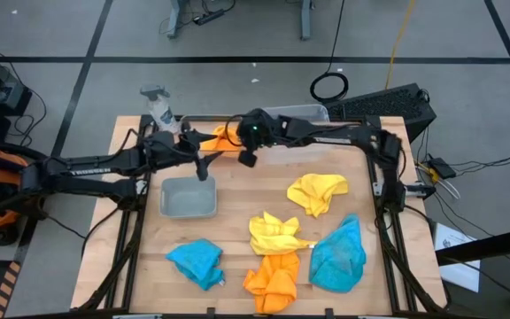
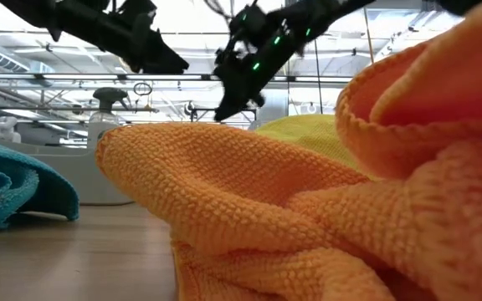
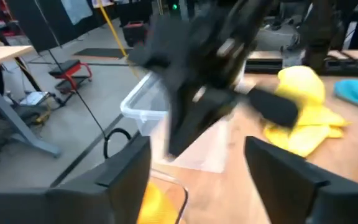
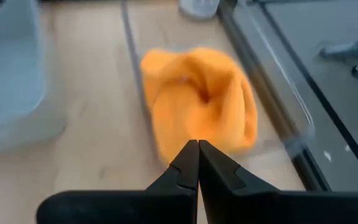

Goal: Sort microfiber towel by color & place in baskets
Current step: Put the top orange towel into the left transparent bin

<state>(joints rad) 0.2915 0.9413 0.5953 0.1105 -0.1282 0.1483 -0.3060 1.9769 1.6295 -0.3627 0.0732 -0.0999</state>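
- Wooden table (image 1: pixel 237 239) with five loose microfiber towels spread over its near half: blue towel (image 1: pixel 196 261), second blue towel (image 1: pixel 338 254), yellow towel (image 1: pixel 317 191), second yellow towel (image 1: pixel 274 234), orange towel (image 1: pixel 273 281).
- Three baskets at the far side: empty basket (image 1: pixel 189 197) in the open, far-edge basket (image 1: pixel 204 137) already holding an orange towel (image 4: pixel 197 99), and a third basket (image 1: pixel 295 112) at the far edge to the right.
- Right gripper (image 4: pixel 197 163) hanging just above and beside the binned orange towel, fingers pressed together on nothing (towel lying free in its basket, beyond the tips).
- Left gripper (image 3: pixel 191 174) close by, between the far-edge basket and the empty basket, fingers spread and holding nothing (right arm's wrist blurred right in front of them).
- Deciding relation, as a judgement: all loose towels lie toward the near edge, well apart from both grippers; loose orange towel sits near the middle, slightly right, so roughly equal reach; left blue towel clearly nearer the left arm, yellow pair and right blue towel nearer the right arm.
- No clear long axis on any crumpled towel, so approach from straight above looks enough.
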